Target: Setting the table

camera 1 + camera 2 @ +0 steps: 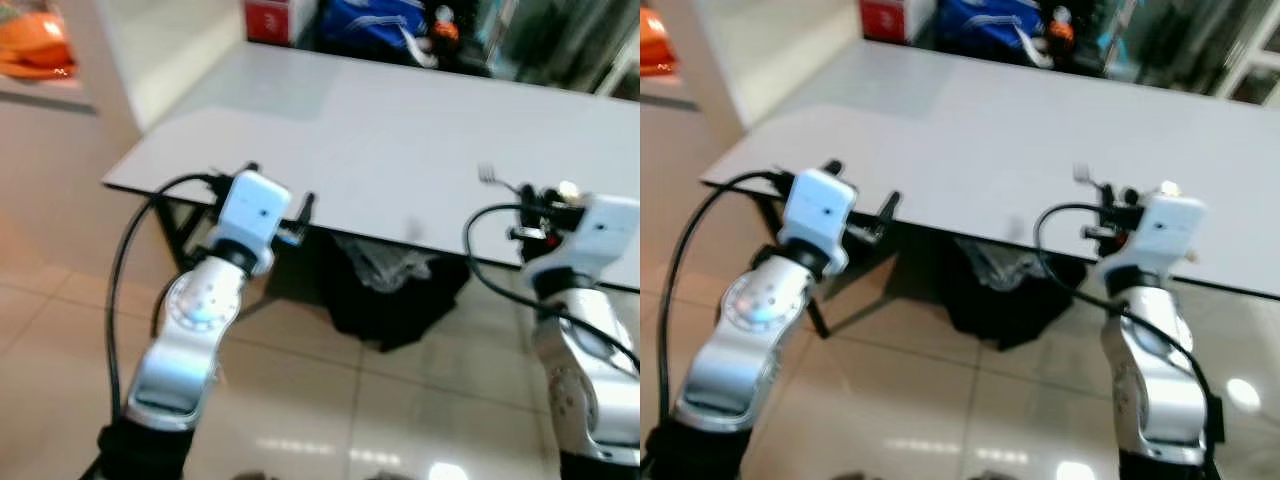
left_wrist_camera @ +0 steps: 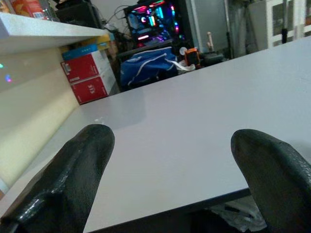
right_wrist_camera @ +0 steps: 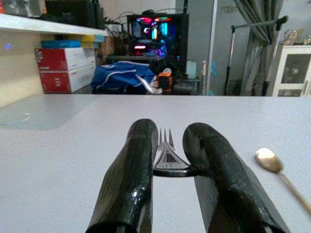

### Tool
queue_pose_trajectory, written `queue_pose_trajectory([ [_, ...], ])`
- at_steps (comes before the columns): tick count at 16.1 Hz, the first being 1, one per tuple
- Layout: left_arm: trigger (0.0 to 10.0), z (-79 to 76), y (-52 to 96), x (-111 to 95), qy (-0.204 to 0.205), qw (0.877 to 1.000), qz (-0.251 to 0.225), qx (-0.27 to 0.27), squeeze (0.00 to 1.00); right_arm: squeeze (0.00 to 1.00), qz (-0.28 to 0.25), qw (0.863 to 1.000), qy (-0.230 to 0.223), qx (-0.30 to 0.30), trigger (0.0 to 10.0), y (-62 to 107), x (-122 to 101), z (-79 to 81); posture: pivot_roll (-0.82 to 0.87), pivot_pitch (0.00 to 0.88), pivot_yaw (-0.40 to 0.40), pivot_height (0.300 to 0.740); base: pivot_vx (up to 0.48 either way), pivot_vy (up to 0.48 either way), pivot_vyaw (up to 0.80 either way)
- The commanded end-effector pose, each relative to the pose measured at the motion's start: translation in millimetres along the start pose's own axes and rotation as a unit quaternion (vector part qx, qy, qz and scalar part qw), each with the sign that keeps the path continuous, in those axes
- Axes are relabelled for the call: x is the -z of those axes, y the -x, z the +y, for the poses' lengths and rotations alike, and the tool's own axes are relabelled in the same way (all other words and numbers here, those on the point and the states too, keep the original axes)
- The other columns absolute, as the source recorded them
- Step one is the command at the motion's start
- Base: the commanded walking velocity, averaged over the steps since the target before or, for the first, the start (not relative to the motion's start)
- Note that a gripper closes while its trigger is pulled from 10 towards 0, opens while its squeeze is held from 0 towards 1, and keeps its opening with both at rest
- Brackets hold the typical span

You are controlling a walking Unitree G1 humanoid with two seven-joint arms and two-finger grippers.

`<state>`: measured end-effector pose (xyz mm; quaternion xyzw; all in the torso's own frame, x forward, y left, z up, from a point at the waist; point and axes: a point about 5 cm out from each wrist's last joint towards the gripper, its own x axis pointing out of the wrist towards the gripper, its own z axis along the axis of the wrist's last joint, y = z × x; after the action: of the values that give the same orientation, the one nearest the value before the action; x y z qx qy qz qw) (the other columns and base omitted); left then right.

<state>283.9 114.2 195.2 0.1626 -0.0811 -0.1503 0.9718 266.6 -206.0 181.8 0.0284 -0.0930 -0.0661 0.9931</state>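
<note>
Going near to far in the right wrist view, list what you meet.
Right pincer shut on the fork → white table with a spoon on it → blue bag beyond the far edge → lit computer case.

My two eye views are soft and slightly smeared all over; edges of the white counter [image 1: 400, 130] and my arms lack crispness. Light is even and bright, and the counter reads washed-out pale. Glossy floor tiles [image 1: 330, 400] throw small white glare spots toward six o'clock. Beneath the counter lies deep shadow. My wrist views are sharper in the distance: a computer case [image 3: 158, 29] glows pink and blue at twelve o'clock. Up close, my black fingers [image 2: 73, 179] are blurred and out of focus, with faint sheen. The fork [image 3: 166, 153] between my right jaws and the spoon [image 3: 269, 162] catch highlights.
</note>
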Motion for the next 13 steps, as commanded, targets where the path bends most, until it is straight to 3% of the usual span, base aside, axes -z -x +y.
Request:
queue_pose_trajectory([
  [1,10.0,-3.2,-1.7,-3.0,0.001,1.0,-0.005,0.005,0.0,0.0,-0.011,1.0,0.012,0.015,10.0,-0.6,-4.1,-6.2,0.03,0.03,-0.016,0.74,0.0,-0.48,0.0],
  [9,10.0,-1.8,-1.9,-0.8,-0.003,1.0,0.0,0.003,0.0,0.0,-0.014,0.999,0.014,0.026,10.0,0.2,-4.4,-8.0,0.03,0.039,-0.011,0.74,0.0,-0.48,0.0],
  [11,10.0,-1.8,-2.5,-1.7,0.028,1.0,0.002,0.005,0.0,0.0,-0.011,1.0,0.013,0.025,10.0,0.6,-3.8,-7.2,0.03,0.039,-0.011,0.74,0.0,0.0,0.0],
  [13,10.0,-1.4,-2.5,1.2,0.016,1.0,0.012,0.006,0.0,0.0,-0.007,1.0,0.011,0.024,10.0,0.9,-2.5,-5.6,0.03,0.043,-0.007,0.74,0.0,0.0,0.0],
])
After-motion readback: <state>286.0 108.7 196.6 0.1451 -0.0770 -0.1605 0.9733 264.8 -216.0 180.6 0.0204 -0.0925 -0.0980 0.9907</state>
